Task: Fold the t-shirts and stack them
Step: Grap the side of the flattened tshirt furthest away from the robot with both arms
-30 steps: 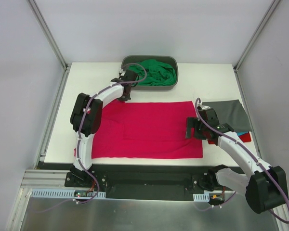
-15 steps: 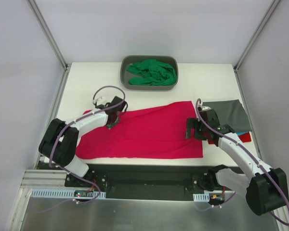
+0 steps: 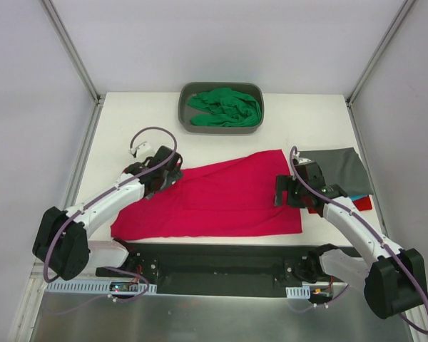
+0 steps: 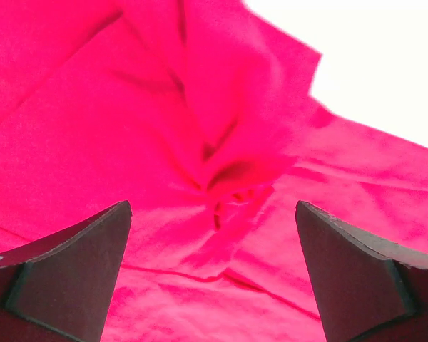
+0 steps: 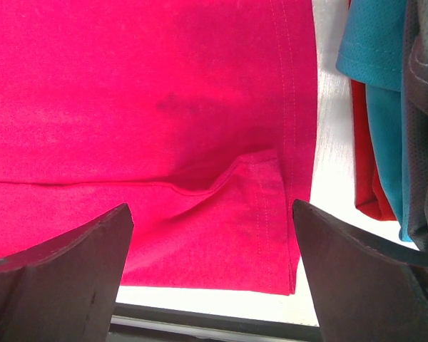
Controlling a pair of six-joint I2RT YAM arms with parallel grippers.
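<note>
At the far left corner of the crimson-pink t-shirt point(image 3: 221, 199), the left gripper point(image 3: 161, 179), arm reaching in from that side. In the left wrist view, the same left gripper point(image 4: 210, 214) with jaws spread wide, nothing pinched, both dark fingers point(image 4: 71, 263) over the pink cloth, a small knot of puckers and creases in the fabric between them. Impossible to tell whether the fingertips touch the cloth. A patch of bare white table point(image 4: 385, 64) just past that corner of the shirt. The shirt itself flat on the table point(image 3: 121, 121), long side running left to right, outline skewed, left end tapering toward the near edge. Beyond the shirt's far edge, well apart from it, the grey tub point(image 3: 184, 107), holding a crumpled green t-shirt point(image 3: 225, 107). At the shirt's right end, near its near right corner, the right gripper point(image 3: 289, 194); in the right wrist view the right gripper point(image 5: 210, 210) likewise with jaws held wide apart, empty, above a small fold close to the hem. Just right of the pink shirt, across a narrow strip of table, a pile of three: dark grey t-shirt point(image 3: 342, 169) on top, teal t-shirt point(image 5: 374, 43) beneath it, red t-shirt point(image 5: 367, 178) lowest, only edges of the last two showing.
</note>
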